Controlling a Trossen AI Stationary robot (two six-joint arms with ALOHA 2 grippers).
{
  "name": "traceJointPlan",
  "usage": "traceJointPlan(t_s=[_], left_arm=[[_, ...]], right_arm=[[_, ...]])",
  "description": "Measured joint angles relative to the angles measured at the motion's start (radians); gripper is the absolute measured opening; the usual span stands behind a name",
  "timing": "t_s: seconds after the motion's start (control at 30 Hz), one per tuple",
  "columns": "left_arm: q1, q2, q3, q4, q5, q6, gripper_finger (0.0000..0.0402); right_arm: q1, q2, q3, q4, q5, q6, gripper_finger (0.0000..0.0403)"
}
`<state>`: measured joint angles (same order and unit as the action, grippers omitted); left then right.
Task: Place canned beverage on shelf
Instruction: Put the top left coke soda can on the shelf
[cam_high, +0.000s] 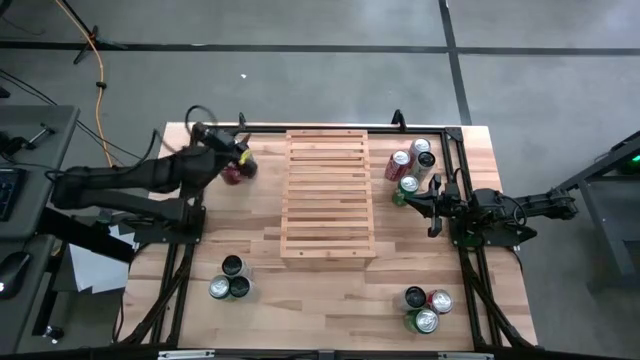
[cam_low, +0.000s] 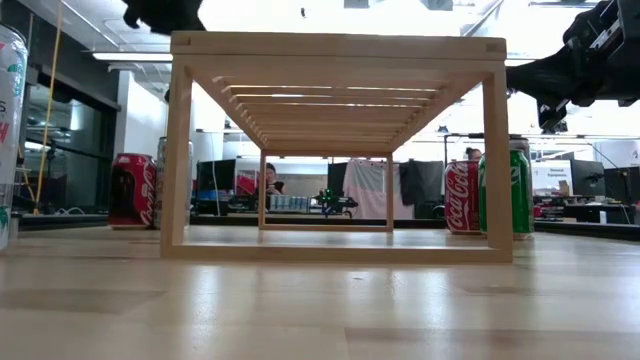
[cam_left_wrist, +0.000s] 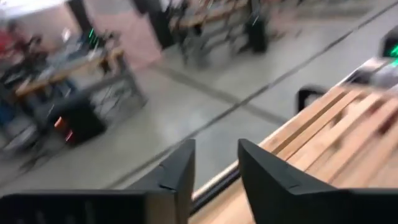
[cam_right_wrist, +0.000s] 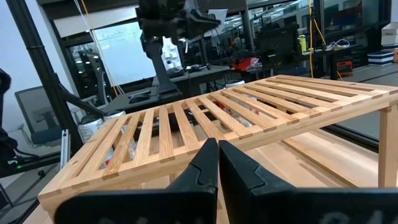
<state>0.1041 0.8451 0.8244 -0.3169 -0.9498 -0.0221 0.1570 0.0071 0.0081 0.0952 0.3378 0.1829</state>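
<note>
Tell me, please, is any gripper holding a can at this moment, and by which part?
No. The left gripper is open with nothing between its fingers, above the red can beside the shelf. The right gripper is shut on nothing.

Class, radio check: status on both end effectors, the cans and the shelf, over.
Left end effector open, empty, above red can at the table's far left. Right end effector shut, empty, beside shelf. Shelf top bare; all cans on table. Nothing blocking.

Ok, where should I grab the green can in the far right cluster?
Around its side wall at mid-height, coming in level from the right. The green can stands upright, and the other cans crowd only its far side, so the right side is free of cans.
</note>
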Motion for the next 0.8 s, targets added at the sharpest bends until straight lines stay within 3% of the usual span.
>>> traceJointPlan(t_s=[0.27, 0.43, 0.8], left_arm=[[0.192, 0.08, 0.02, -0.204, 0.157, -0.274, 0.0243], [0.303, 0.105, 0.02, -0.273, 0.249, -0.372, 0.0293], [0.396, 0.131, -0.085, -0.25, 0.343, -0.498, 0.0311]], right_arm=[[0.0, 0.0, 0.0, -0.002, 0.0, 0.0, 0.0], [0.0, 0.0, 0.0, -0.004, 0.0, -0.005, 0.0], [0.0, 0.0, 0.0, -0.01, 0.0, -0.003, 0.0]])
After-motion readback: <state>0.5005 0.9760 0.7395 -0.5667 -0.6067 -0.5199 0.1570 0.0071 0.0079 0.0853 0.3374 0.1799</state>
